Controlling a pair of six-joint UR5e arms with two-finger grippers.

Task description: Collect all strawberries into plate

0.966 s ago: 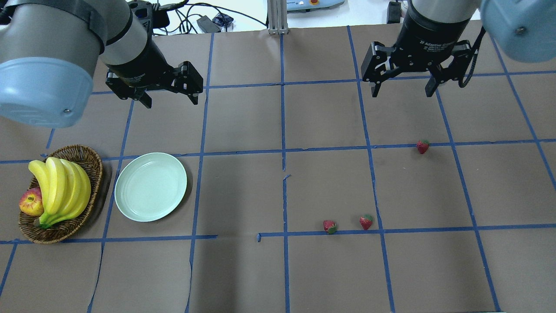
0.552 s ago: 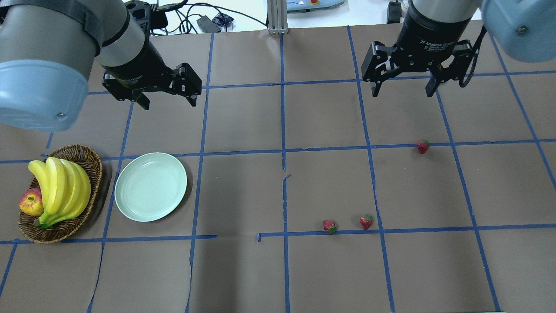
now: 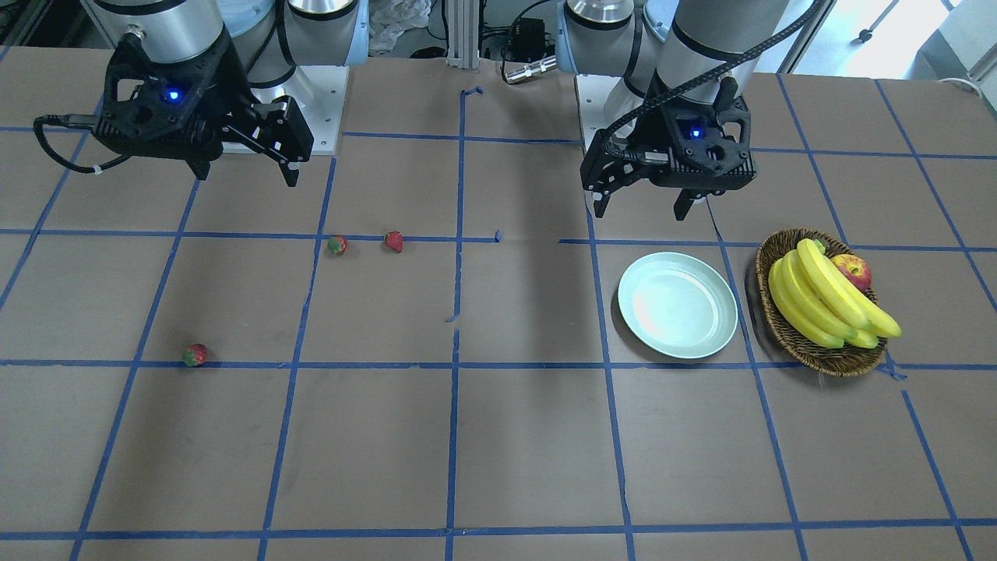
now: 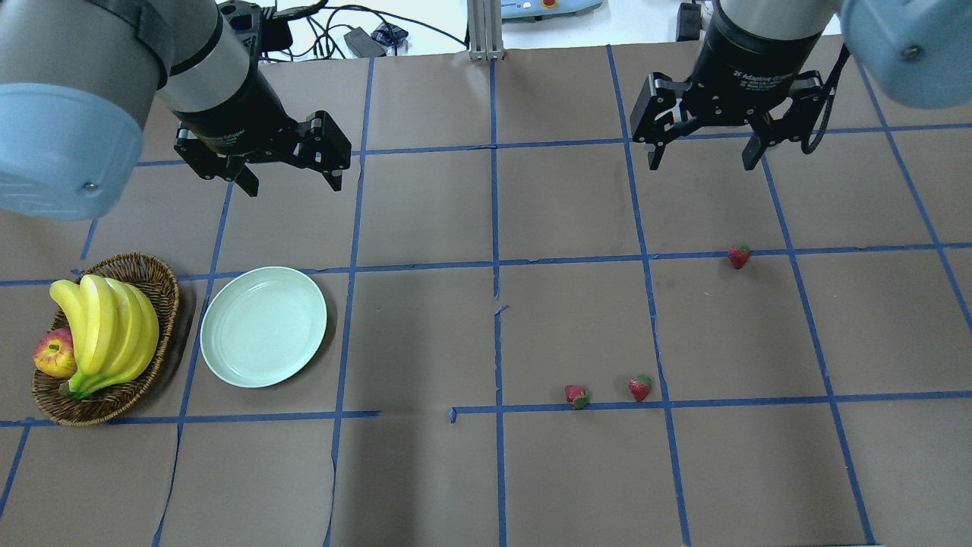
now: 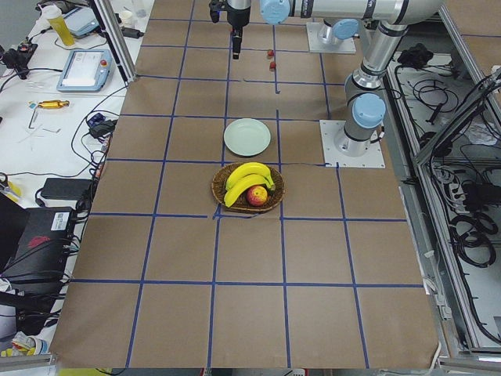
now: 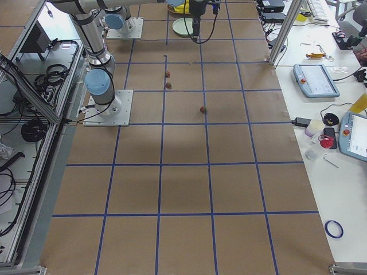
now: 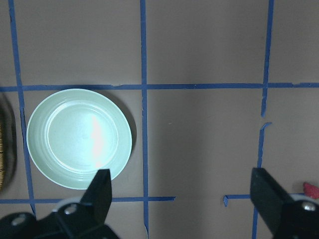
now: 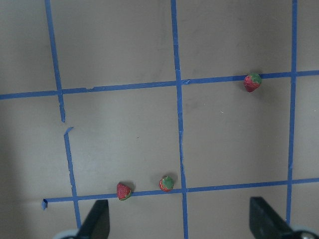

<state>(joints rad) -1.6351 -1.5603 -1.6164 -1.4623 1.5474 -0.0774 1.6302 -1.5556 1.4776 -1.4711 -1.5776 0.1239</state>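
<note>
Three small red strawberries lie on the brown table: one far right (image 4: 738,256) and two close together nearer the front (image 4: 576,396) (image 4: 640,388). All three show in the right wrist view (image 8: 252,82) (image 8: 123,190) (image 8: 166,183). The pale green plate (image 4: 263,327) sits empty at the left, and also shows in the left wrist view (image 7: 79,138). My left gripper (image 4: 292,184) hangs open and empty above the table, beyond the plate. My right gripper (image 4: 702,164) hangs open and empty, beyond the far strawberry.
A brown wicker basket (image 4: 156,272) with bananas (image 4: 106,334) and an apple (image 4: 53,355) stands left of the plate. Blue tape lines grid the table. Cables and devices lie past the far edge.
My left arm has shifted slightly to the left, its gripper still open. The right gripper, the strawberries and the plate have not moved.
</note>
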